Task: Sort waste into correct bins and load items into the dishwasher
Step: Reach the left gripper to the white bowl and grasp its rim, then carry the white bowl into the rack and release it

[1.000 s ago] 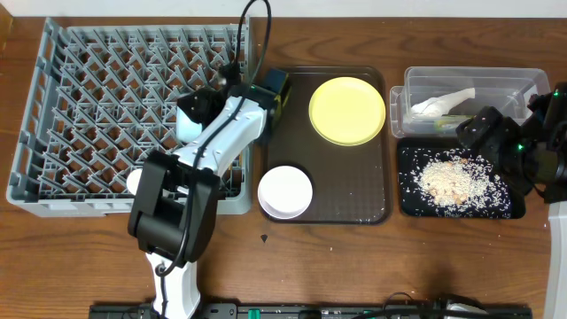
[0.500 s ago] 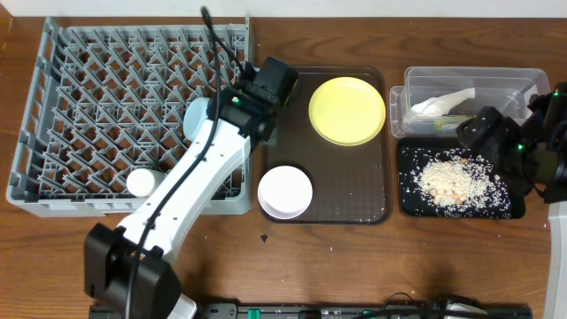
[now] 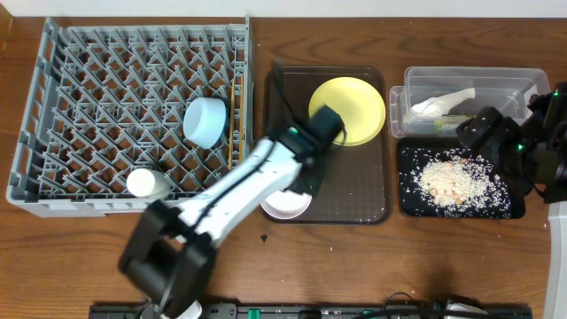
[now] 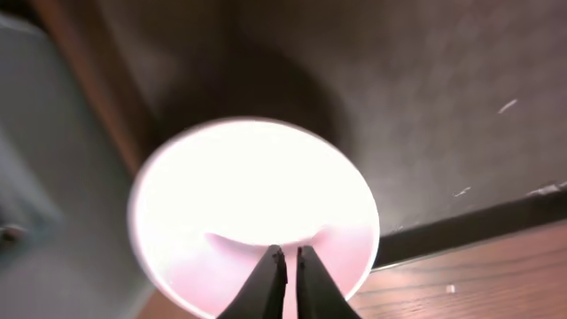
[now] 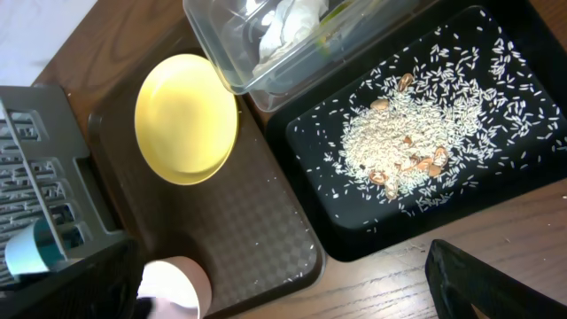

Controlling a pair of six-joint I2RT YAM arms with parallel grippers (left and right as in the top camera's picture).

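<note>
Wooden table: the left gripper has swung off the rack, leaving the blue bowl loaded there. It hangs pinched together, empty, over the white bowl on the tray, likely next. The right gripper stays spread wide.

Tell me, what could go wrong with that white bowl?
The left jaws are shut over the white bowl; lowered like that, they might shove it instead of gripping its rim. The bowl sits near a corner of the brown tray, so a shove could tip it over the lip.
</note>
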